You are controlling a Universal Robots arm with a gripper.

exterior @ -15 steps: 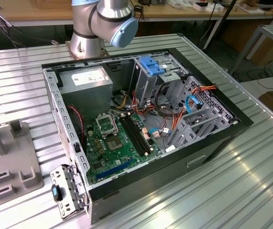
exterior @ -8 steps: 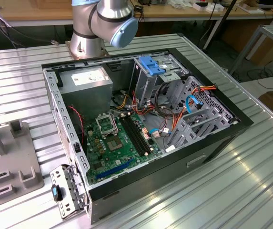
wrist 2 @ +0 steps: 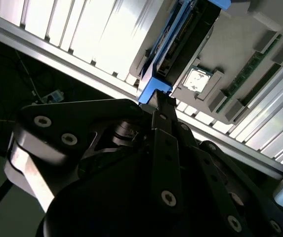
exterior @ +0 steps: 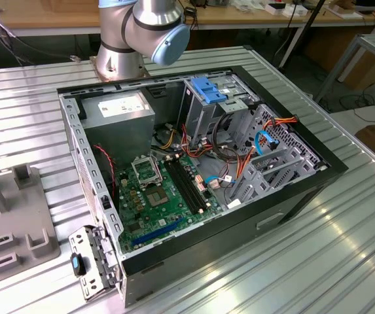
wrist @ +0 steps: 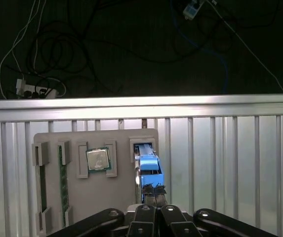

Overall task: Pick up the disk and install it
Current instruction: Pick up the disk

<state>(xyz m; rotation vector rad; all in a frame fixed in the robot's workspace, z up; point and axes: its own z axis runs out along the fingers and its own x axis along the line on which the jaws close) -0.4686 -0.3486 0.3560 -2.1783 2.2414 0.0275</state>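
Note:
The disk (wrist: 148, 165) stands on edge in a slot of a grey parts tray (wrist: 121, 182), with its blue side rail facing up. My gripper (wrist: 154, 189) sits at the disk's near end, and its two black fingers are closed together on the blue rail. In the second wrist view the disk (wrist 2: 181, 39) is seen edge-on, blue rails along both sides, and the gripper (wrist 2: 162, 98) meets its blue corner. The disk is still seated in the tray (wrist 2: 240, 34).
On the tray, a processor chip (wrist: 98, 159) and a memory stick (wrist: 61, 177) lie beside the disk. The exterior view shows the open computer case (exterior: 194, 163) on the ribbed metal table, holding a blue-handled drive cage (exterior: 208, 91) and a power-supply box (exterior: 118, 108). The tray's edge (exterior: 23, 216) is at that view's left.

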